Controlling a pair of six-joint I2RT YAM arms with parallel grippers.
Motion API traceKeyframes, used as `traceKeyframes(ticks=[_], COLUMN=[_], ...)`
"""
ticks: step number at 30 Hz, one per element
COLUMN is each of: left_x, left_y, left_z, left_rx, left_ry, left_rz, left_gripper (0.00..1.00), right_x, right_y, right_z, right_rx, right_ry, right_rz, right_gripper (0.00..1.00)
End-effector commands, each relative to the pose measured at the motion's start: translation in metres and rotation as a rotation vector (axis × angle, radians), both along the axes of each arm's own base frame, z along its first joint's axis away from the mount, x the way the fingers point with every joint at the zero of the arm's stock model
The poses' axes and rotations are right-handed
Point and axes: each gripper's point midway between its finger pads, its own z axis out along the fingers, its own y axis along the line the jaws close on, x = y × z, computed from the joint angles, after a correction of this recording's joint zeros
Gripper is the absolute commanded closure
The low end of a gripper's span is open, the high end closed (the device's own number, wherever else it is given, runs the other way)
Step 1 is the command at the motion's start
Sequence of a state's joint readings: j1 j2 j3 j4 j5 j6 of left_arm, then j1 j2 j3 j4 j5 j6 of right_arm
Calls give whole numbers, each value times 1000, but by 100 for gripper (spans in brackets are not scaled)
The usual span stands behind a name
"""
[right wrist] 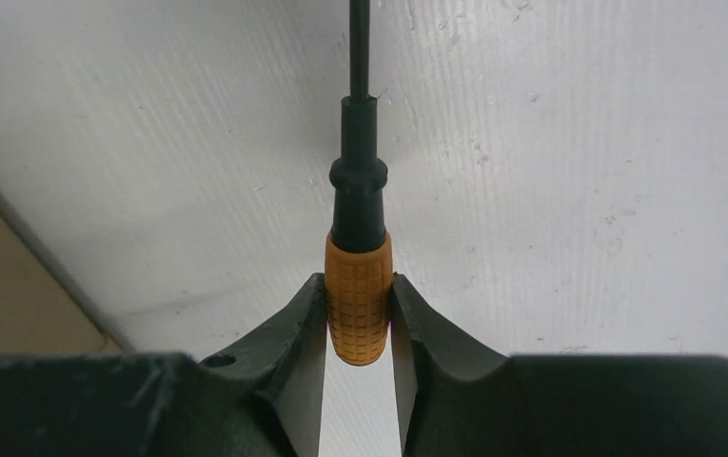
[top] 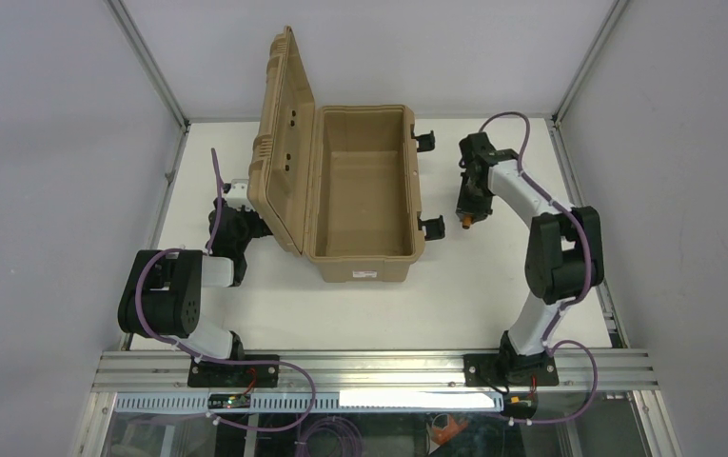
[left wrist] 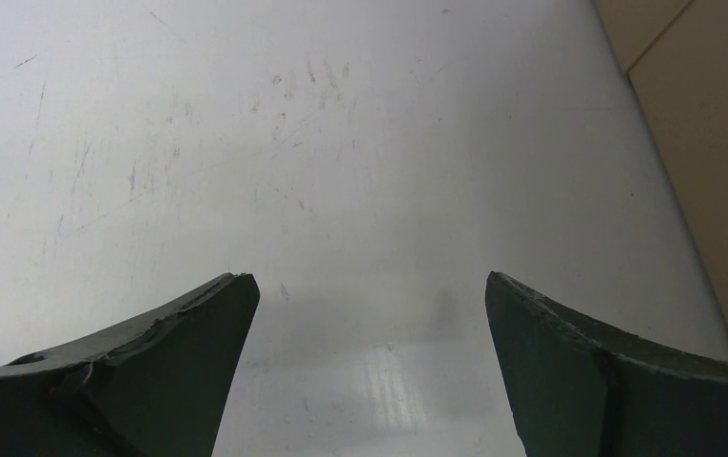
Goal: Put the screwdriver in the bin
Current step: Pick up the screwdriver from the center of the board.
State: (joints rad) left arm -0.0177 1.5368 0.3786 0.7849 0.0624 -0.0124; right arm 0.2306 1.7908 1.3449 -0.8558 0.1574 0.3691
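The left gripper (left wrist: pixel 368 281) hangs with jaws spread and empty over the white table (top: pixel 455 295), just left of the bin (top: pixel 364 265), which stands mid-table with its lid raised. To the right of the bin, the right gripper (right wrist: pixel 358 295) is clamped on the orange handle of the screwdriver (right wrist: pixel 358 257), whose thin shaft points away. The tool looks light and stiff. Its knurled handle should resist slipping and seems the best place to hold it. The tabletop is scuffed and matte, and plain grey walls (top: pixel 55 143) enclose it.
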Motion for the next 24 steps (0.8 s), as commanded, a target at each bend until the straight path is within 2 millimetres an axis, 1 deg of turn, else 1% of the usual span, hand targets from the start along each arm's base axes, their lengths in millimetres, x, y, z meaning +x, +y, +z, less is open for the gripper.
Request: traceKeyframes(ticks=[1,4,13,15,19,24], left_x=[4,4,4,4,4,4], left_y=[-2,-2,-2,-2,-2,-2], left_z=[19,19,18,18,18,19], left_rx=[-17,-17,-17,-17,-17,-18], left_ry=[-64,-64,-63,-63,-63,-64], left_rz=[-13,-13,-12,-12,-13,-12], left_gripper=[1,1,1,1,1,1], right_x=[10,10,9,9,5,3], right_y=[-3,-1,18,26,47,72], right_z=[49,69,131,145,167,188], right_rx=[7,25,136,163,220,241], right_ry=[-118,-148,-253,-276,-299,-326], right_rz=[-32,-28,22,43,101,166], right_gripper=[100,100,100,100,100,100])
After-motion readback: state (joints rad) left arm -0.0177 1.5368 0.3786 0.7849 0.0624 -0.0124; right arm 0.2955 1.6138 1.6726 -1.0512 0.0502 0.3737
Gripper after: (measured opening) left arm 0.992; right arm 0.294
